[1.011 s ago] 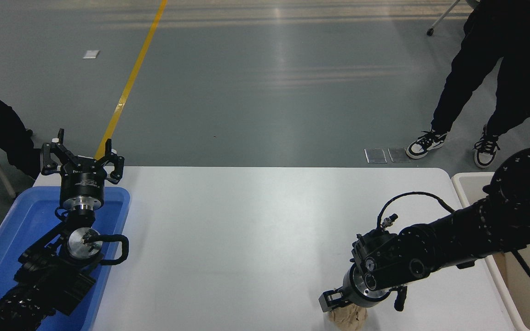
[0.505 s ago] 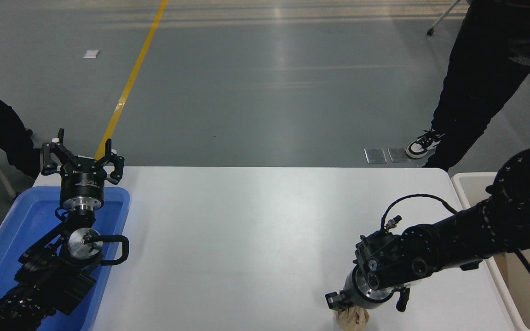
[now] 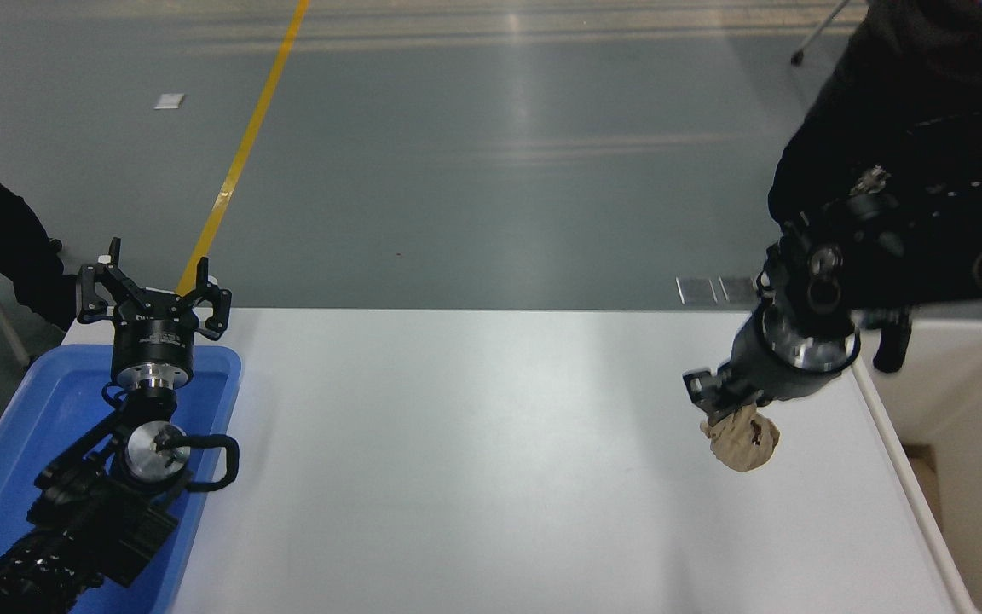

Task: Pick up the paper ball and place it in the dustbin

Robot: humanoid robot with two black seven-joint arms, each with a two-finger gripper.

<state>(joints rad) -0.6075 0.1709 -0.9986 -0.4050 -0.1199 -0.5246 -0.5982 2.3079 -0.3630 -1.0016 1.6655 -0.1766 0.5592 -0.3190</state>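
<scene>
Above the table's (image 3: 474, 443) right side, right pincer (image 3: 725, 408) angled down-left, clamped on the paper ball (image 3: 743, 440).

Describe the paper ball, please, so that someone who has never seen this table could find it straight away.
Start at the white table and go to its right side, next to the cream-white dustbin. There the right gripper is shut on the paper ball, which hangs below it above the tabletop. It is a crumpled, tan-beige wad, the only wrinkled paper thing among black arms and smooth plastic.
</scene>
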